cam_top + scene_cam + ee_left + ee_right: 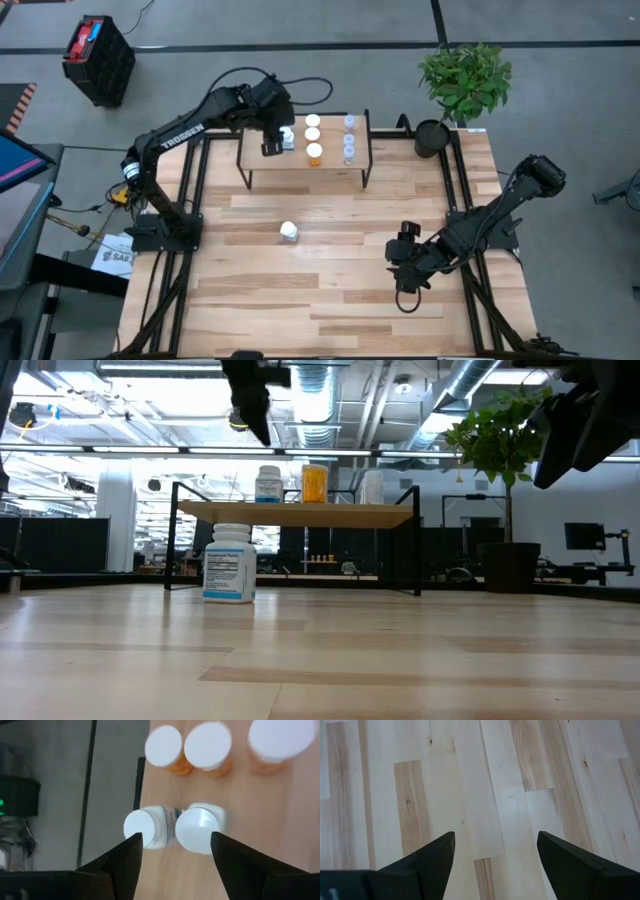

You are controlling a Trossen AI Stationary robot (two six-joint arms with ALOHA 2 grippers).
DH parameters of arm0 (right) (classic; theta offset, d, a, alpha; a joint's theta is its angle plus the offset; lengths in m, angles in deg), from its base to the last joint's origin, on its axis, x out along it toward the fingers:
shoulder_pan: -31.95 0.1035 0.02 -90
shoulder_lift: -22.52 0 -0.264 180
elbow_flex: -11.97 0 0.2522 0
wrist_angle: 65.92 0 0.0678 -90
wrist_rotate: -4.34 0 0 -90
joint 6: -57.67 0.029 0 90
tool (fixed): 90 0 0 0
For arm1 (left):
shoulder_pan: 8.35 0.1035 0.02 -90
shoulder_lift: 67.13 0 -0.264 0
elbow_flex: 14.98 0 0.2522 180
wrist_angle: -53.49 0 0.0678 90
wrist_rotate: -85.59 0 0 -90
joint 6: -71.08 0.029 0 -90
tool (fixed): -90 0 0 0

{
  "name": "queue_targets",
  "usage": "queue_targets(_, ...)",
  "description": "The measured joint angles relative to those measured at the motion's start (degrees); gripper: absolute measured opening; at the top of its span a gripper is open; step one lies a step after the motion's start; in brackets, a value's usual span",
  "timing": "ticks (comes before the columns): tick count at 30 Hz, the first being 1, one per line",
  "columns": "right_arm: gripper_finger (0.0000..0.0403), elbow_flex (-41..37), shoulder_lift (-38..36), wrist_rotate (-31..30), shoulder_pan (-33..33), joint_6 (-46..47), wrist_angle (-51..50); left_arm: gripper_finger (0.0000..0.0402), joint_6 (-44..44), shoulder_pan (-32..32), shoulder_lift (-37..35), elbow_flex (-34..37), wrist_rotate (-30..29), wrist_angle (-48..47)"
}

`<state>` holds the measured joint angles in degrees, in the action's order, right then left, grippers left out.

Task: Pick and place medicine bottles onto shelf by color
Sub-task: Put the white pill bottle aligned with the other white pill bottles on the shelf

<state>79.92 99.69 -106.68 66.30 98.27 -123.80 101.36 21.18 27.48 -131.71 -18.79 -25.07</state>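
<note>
The shelf (305, 160) stands at the table's far side, with three orange bottles (313, 135) in a row at its middle, three clear bluish bottles (349, 140) to their right and two white bottles (200, 827) at its left. They stand on their bases. Another white bottle (289, 232) stands upright on the table in front of the shelf; it also shows in the low view (229, 563). My left gripper (175, 845) hangs open above the shelf's white bottles (288, 136), clear of them. My right gripper (495, 850) is open and empty above bare table at the right (403, 255).
A potted plant (462, 82) stands at the table's far right corner, beside the shelf. A black crate (98, 58) sits on the floor beyond the far left. Bare wood lies between the lone white bottle and my right gripper.
</note>
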Motion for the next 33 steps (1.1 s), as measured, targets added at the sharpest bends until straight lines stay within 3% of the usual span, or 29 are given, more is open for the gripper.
queue_targets(5, 0.0306, 0.0, 0.0, 0.0, 0.0, 0.0, 0.0, 0.0222, -8.6, -3.1, 0.0, -6.2, 1.6, -9.6)
queue_targets(12, 0.0306, 0.0, 0.0, 0.0, 0.0, 0.0, 0.0, 0.0222, -22.5, -13.7, -0.1, -6.2, 22.7, -21.9)
queue_targets(18, 0.0306, 0.0, 0.0, 0.0, 0.0, 0.0, 0.8, 0.0222, -24.4, -24.6, 0.1, -0.7, 20.0, -22.6)
queue_targets(22, 0.0306, 0.0, 0.0, 0.0, 0.0, 0.0, 2.1, 0.0222, -29.1, -28.5, 0.1, 4.8, 13.3, -17.3)
queue_targets(27, 0.0306, 0.0, 0.0, 0.0, 0.0, -0.1, 3.2, 0.0222, -35.4, -31.9, 0.2, 16.8, 5.7, 5.3)
queue_targets(30, 0.0306, 0.0, 0.0, 0.0, 0.0, -0.1, 3.2, 0.0222, -33.9, -34.3, 0.2, 24.1, 3.7, 19.2)
queue_targets(33, 0.0306, 0.0, 0.0, 0.0, 0.1, -0.1, 3.2, 0.0222, -32.6, -36.6, 0.2, 30.3, -0.1, 26.7)
